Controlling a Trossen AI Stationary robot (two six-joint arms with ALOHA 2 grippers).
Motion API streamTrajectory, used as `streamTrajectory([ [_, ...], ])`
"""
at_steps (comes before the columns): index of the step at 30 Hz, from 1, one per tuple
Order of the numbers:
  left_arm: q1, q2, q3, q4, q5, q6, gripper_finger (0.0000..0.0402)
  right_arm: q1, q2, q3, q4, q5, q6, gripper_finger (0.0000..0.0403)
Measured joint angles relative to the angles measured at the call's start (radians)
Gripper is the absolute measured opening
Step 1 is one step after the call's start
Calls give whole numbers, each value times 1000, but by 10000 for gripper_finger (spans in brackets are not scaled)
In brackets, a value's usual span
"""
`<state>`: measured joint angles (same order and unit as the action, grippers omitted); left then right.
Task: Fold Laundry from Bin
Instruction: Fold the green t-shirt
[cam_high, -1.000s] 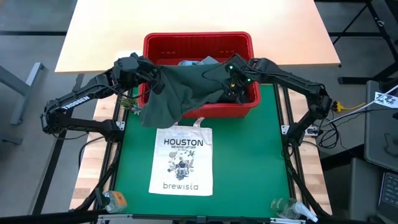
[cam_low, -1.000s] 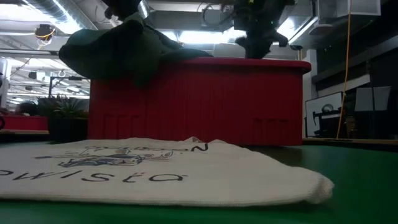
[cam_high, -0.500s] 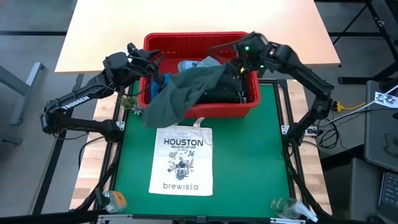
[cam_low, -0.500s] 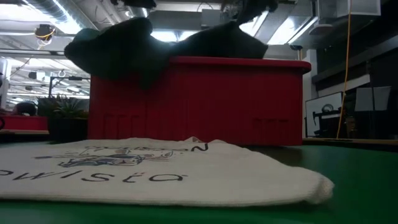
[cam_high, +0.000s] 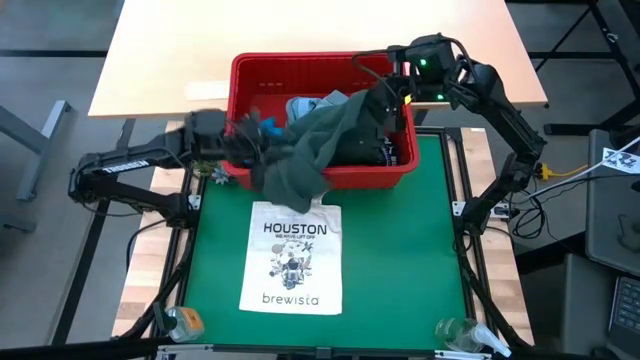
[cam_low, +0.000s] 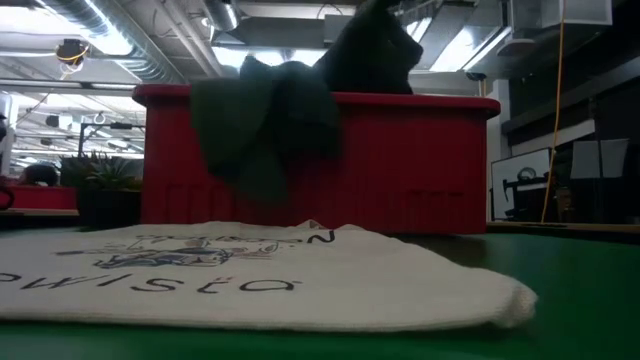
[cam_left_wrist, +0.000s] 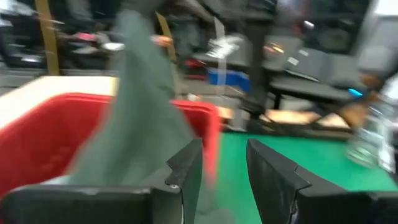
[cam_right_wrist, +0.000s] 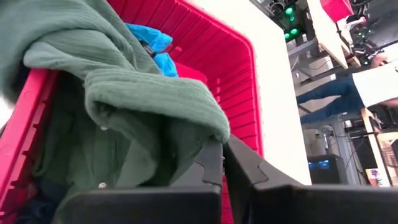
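The red bin (cam_high: 245, 65) stands at the far side of the green mat. A dark green garment (cam_high: 300, 160) of the laundry stretches from my raised right gripper (cam_high: 388, 95) across the bin, and its other end drapes over the near rim (cam_low: 270, 130). My right gripper (cam_right_wrist: 224, 158) is shut on it. My left gripper (cam_high: 258, 148) is open at the bin's near left corner, and the green cloth (cam_left_wrist: 140, 124) hangs just beyond one finger. Nothing lies between its fingers (cam_left_wrist: 224, 168). Blue garments (cam_high: 305, 103) lie in the bin. My right gripper pinches a bunched fold of the dark green garment (cam_right_wrist: 186, 137) between its two fingers, coming from above the bin's far right corner and slanting down. That end is lifted clear. The rest sags across the bin and hangs slack over its near rim.
The white tote bag (cam_high: 293, 257) lies flat on the mat just in front of the bin, under the hanging cloth. A bottle stands at each near corner of the table (cam_high: 180, 322) (cam_high: 460, 332). A pale wooden table (cam_high: 320, 30) lies beyond the bin.
My left gripper has opened, let go of the green garment and swung toward the table's near edge. The freed end has dropped and now hangs over the bin's near rim. My right gripper has risen with the other end, drawing it up out of the bin.
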<state>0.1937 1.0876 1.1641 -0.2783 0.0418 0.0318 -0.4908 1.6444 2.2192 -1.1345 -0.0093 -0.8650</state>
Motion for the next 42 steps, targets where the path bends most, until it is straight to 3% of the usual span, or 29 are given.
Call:
streamTrajectory([
  [4,-121,60,0,0,-14,4,119,0,0,0,-2,0,1,2],
  [13,-290,212,0,-27,-169,-11,119,0,0,0,-3,-1,4,2],
  [23,-382,305,-1,-173,-197,-155,119,0,0,0,-7,-1,4,1],
  [30,-436,335,-1,-242,-299,-161,119,0,0,0,-7,-1,4,1],
  [36,-464,334,-2,-254,-463,-162,120,0,0,0,-7,-1,4,2],
  [42,-463,355,-2,-258,-494,-214,160,0,0,-1,-11,-2,4,2],
])
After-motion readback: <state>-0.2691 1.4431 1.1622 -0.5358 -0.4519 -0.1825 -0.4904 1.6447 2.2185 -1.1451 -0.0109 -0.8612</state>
